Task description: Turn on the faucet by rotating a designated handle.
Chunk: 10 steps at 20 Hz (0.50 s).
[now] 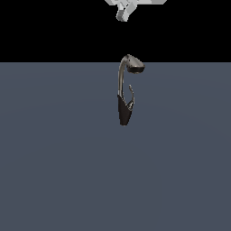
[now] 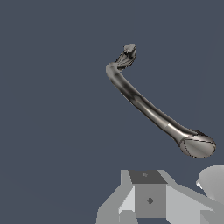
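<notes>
The faucet (image 1: 122, 90) stands upright on the grey floor in the middle of the exterior view, with a dark tapered base, an arched neck and a flat spout head turned toward the exterior view's right. The handle (image 1: 131, 96) is a thin curved lever rising from the base on that same side. My gripper (image 1: 123, 12) hangs well above the faucet, cut off by the picture's edge and touching nothing. The wrist view looks down on the faucet (image 2: 144, 105), and the handle (image 2: 129, 52) shows as a short stub beside the base. Only grey parts of the gripper (image 2: 148, 199) show there.
A flat grey floor (image 1: 54, 158) spreads all around the faucet. Behind it the background is black. No other objects are in view.
</notes>
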Each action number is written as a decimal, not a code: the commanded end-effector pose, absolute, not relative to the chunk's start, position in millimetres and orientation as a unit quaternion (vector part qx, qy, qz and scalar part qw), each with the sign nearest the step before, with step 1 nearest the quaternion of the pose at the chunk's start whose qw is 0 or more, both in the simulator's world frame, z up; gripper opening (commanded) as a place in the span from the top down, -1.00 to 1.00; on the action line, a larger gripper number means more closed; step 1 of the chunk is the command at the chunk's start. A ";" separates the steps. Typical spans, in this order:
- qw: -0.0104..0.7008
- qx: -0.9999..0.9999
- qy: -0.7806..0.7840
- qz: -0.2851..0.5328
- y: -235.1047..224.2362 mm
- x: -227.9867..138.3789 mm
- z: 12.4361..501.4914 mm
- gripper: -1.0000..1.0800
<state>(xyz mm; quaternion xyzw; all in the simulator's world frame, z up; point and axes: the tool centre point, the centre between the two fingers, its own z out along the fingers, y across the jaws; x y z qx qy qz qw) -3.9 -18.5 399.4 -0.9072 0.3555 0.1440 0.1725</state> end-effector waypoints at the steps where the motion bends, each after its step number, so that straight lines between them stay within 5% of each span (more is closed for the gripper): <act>1: 0.182 -0.894 0.379 0.156 -21.7 12.6 384.8 1.00; 10: 0.211 -0.838 0.461 0.201 -35.2 65.2 324.2 1.00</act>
